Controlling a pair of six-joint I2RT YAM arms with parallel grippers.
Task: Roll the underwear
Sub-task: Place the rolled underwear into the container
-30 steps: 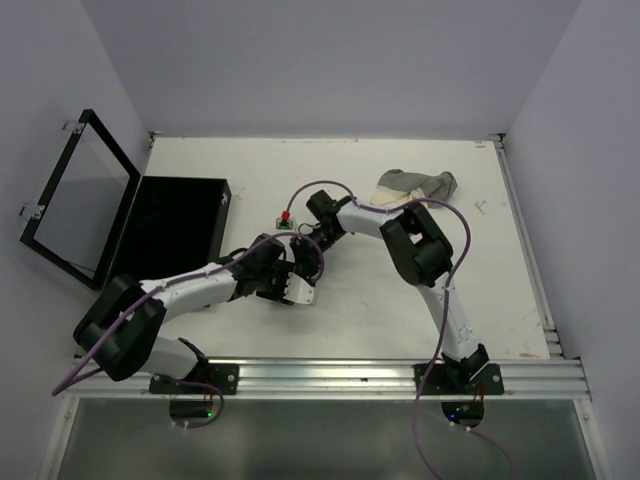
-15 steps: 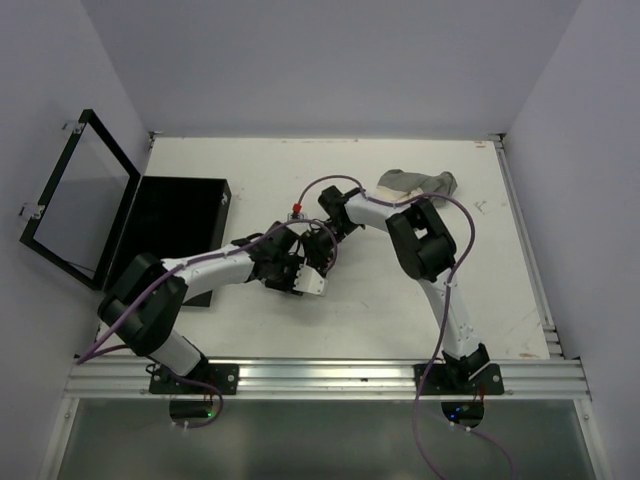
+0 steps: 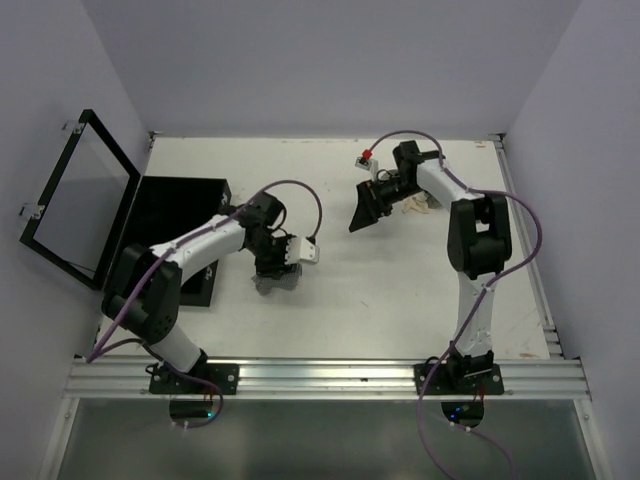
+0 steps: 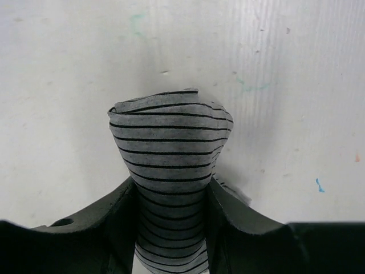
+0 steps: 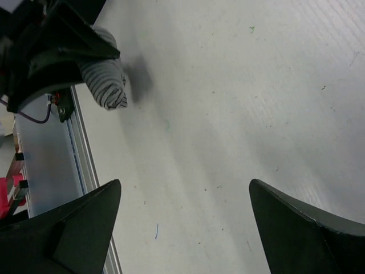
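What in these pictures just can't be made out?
- Top view: the other underwear is mostly hidden behind the right arm; its count and colours are unclear.
- Top view: the black box is too dark inside to tell its contents.
- Left wrist view: the lower end of the rolled striped underwear is cut off by the bottom edge and the left gripper; in the top view it is too small to judge.

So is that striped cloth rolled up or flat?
Rolled up: the striped grey underwear is a tight bundle, layers curling at its end, pinched between the left fingers.
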